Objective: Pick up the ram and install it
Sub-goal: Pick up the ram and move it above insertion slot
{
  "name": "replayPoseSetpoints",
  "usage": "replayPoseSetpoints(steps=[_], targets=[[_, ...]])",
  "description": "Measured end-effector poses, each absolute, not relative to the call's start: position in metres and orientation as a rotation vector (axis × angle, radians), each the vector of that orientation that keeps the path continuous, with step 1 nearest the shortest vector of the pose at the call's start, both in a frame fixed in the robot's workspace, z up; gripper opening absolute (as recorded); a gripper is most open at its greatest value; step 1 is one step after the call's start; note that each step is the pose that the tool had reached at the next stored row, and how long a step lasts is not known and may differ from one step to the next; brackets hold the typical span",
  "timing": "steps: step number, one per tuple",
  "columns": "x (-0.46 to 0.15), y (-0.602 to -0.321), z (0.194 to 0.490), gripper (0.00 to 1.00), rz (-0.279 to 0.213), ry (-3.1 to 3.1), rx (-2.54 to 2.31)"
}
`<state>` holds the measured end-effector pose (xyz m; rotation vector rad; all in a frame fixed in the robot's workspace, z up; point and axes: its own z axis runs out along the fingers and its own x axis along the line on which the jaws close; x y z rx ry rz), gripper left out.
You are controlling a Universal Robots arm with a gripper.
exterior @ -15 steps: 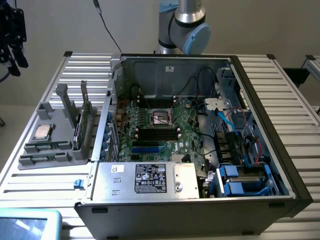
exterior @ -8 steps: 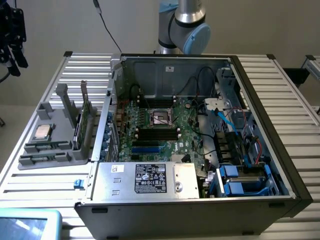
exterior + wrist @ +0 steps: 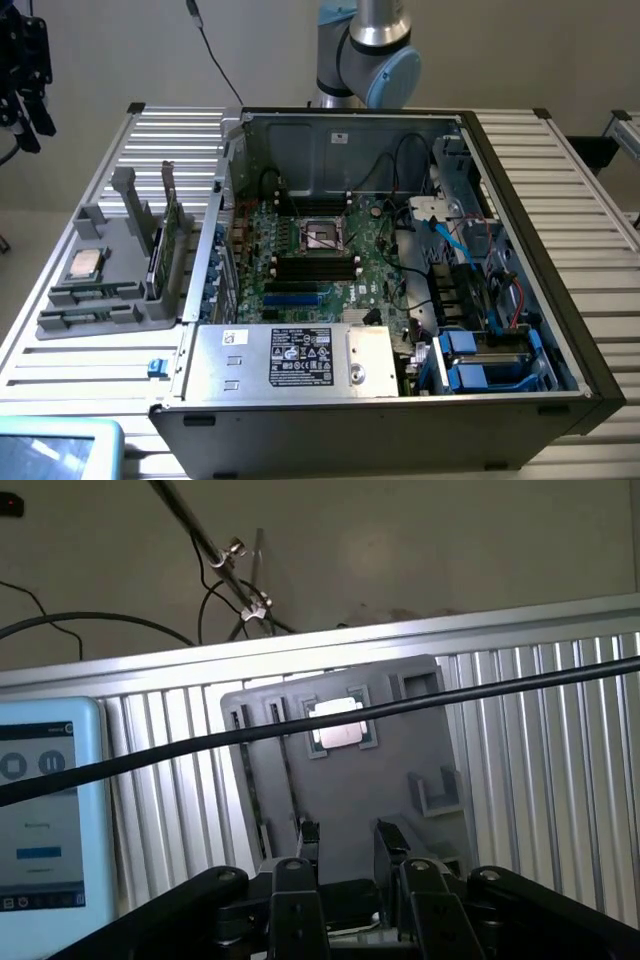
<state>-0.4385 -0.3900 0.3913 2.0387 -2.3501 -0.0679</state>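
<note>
- Counter [image 3: 590, 200]: ribbed aluminium top that carries everything below.
- Case [image 3: 350, 135]: an open computer tower lying on its side at the counter's middle, interior facing up. A labelled silver metal box [image 3: 290, 360] sits along its near edge, and blue drive brackets [image 3: 470, 365] are at the exterior view's right.
- Arm [image 3: 365, 50]: grey and light-blue joints rise behind the case.
- Motherboard [image 3: 300, 295]: green, flat on the case floor. It has a square socket [image 3: 322, 235] near its middle and black slots [image 3: 315, 265] just in front of that.
- Holder [image 3: 110, 240]: grey moulded tray on the counter, just beside the case on the exterior view's left, with upright posts and narrow slots.
- Tablet [image 3: 50, 450]: light-blue frame at the counter's near corner, screen lit.
- End effector [image 3: 348, 842]: black, with the two fingers set wide apart and nothing between them. It hangs high above the holder, well apart from it. In the exterior view it sits dark against the wall at the upper left.
- Card [image 3: 172, 215]: taller green board standing on edge in the holder, on the side towards the case.
- Ram [image 3: 156, 262]: dark narrow stick standing on edge in a holder slot, just beside the card, untouched by the end effector.
- Processor [image 3: 83, 265]: square silver chip lying flat in a holder recess, on the side away from the case.
- Cable [image 3: 150, 755]: thin and black, crossing the wrist view in front of the holder.
</note>
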Motion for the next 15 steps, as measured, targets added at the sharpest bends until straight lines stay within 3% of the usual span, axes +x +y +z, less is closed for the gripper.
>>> replayPoseSetpoints(steps=[15], targets=[[-0.47,-0.39,0.364,0.35,-0.071,-2.288,2.104]])
